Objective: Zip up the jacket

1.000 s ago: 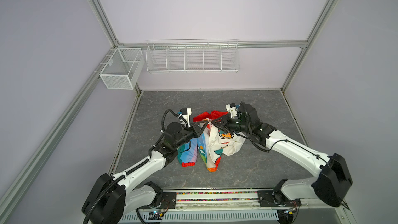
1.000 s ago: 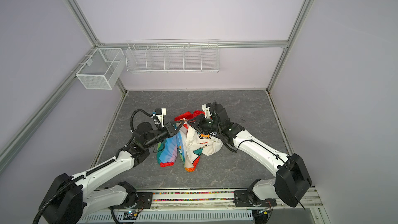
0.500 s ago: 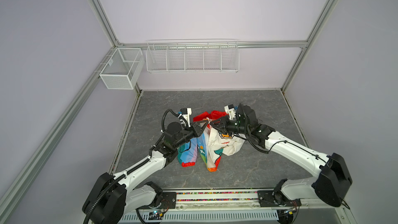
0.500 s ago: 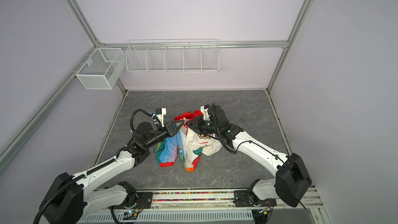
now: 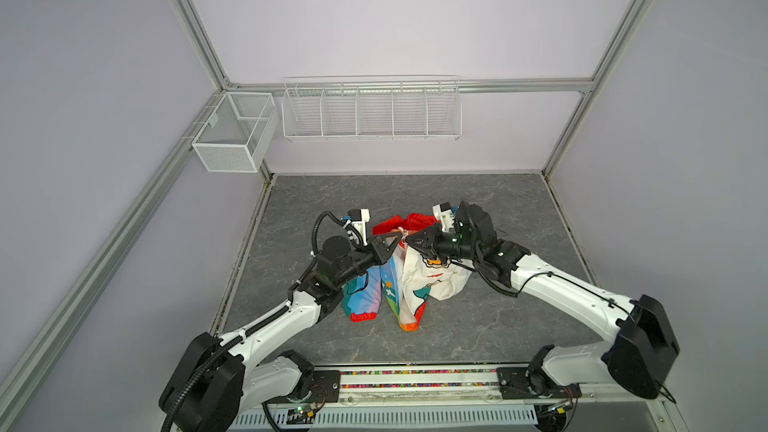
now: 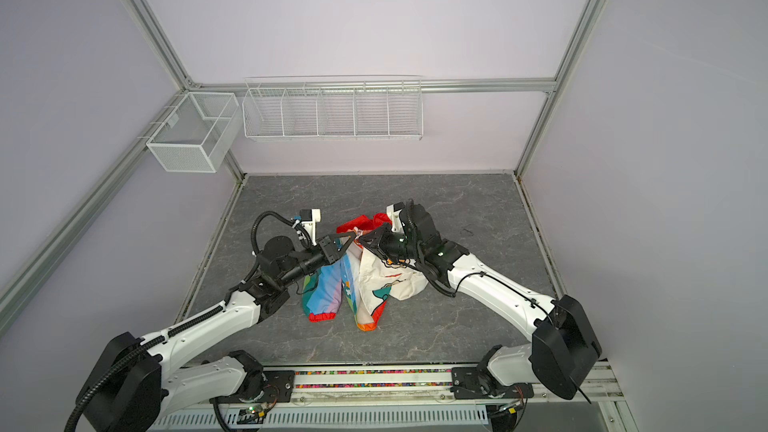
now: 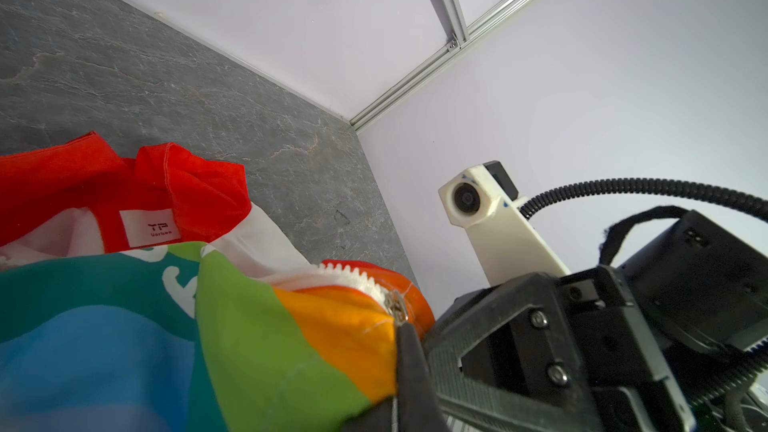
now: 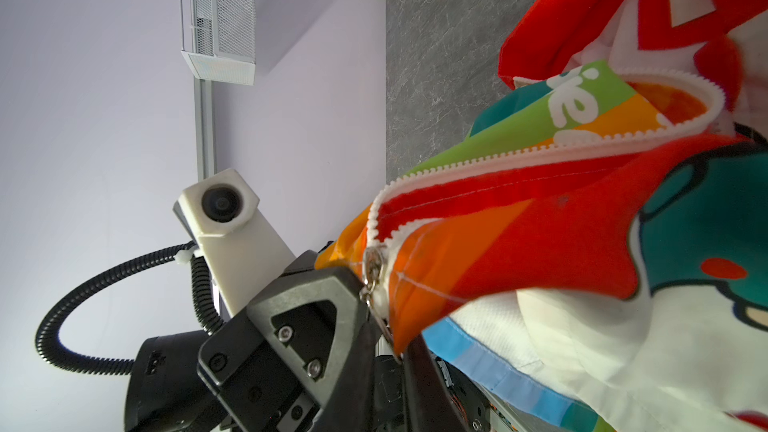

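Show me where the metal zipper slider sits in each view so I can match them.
Both top views: too small to tell; it should be where the jaws meet, above the jacket lying on the table.
Left wrist: zipper slider at the end of the white teeth, on orange fabric.
Right wrist: zipper slider, again where the white teeth end.
Shared landmark: the red hood.

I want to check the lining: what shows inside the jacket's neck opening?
Inside the jacket, white lining and a white label on the red hood show. Anything deeper is covered by the rainbow front.
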You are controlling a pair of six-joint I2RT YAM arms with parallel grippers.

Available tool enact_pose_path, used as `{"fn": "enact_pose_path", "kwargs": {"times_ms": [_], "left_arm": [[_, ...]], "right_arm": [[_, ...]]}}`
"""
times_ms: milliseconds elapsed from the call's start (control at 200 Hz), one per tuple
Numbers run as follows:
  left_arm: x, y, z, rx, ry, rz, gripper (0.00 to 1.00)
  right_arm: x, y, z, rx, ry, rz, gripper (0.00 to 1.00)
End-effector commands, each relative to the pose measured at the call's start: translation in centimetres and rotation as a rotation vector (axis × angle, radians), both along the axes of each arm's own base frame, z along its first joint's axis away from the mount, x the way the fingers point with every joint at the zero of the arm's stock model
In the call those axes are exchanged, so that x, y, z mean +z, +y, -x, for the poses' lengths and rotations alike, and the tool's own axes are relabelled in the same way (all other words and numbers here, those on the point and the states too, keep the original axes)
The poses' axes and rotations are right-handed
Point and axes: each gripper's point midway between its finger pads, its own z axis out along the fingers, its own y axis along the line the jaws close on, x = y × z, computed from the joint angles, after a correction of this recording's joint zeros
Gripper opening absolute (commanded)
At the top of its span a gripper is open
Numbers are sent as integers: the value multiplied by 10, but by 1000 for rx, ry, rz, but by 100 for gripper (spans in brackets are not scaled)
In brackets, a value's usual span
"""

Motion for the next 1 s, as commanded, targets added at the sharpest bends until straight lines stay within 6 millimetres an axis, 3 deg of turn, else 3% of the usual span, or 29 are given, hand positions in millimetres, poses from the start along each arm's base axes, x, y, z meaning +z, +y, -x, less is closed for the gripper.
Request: {"fn": "enact_pose_path", "kwargs": {"times_ms": [0,240,435,755,995], "left_arm": [[4,-2,4,-13,-24,16,0],[4,-1,5,-17,-24,19,0],[5,0,6,-16,-28,22,0],[0,1,7,-14,-27,2,0],[1,-1,10,-30,-28,2,0]], "right_arm": [[6,6,-1,-3,-2,-36,17],[6,12,-1,2,1,-41,16],[3,12,-2,-5,3,-32,10],[23,5,0,-21,-31,-25,7],[29,5,-15,-36,-32,-17,7]]}}
